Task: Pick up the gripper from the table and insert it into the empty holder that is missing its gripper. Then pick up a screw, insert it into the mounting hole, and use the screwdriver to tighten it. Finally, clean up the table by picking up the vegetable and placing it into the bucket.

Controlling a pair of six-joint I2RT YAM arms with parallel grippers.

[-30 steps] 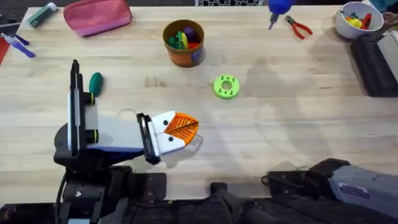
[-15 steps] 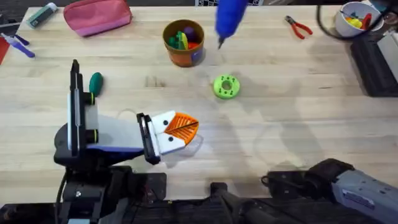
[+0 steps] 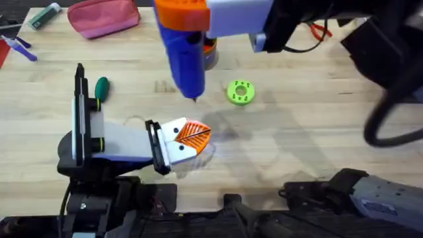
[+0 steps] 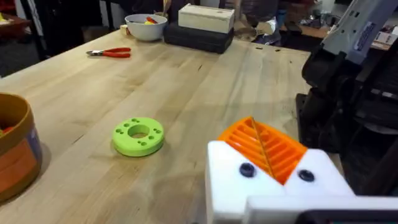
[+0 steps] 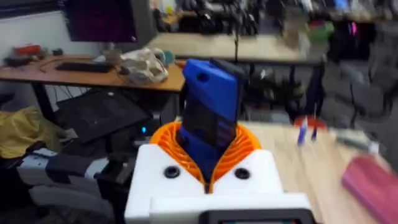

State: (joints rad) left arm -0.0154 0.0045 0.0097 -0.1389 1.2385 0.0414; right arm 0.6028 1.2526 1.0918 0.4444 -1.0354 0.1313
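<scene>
While clamped in the right tool (image 3: pixel 185 23), the screwdriver (image 3: pixel 185 56) looks blue.

Overhead: fixed above the arm bases, angled down and forward across the table (image 3: pixel 317 132). Left wrist: low, close behind the left gripper (image 4: pixel 273 155), facing over the tabletop toward the room; green disc (image 4: pixel 138 135) ahead of it, shared with overhead (image 3: pixel 240 92). Right wrist: raised, close behind the right gripper (image 5: pixel 208 158), facing the room.
</scene>
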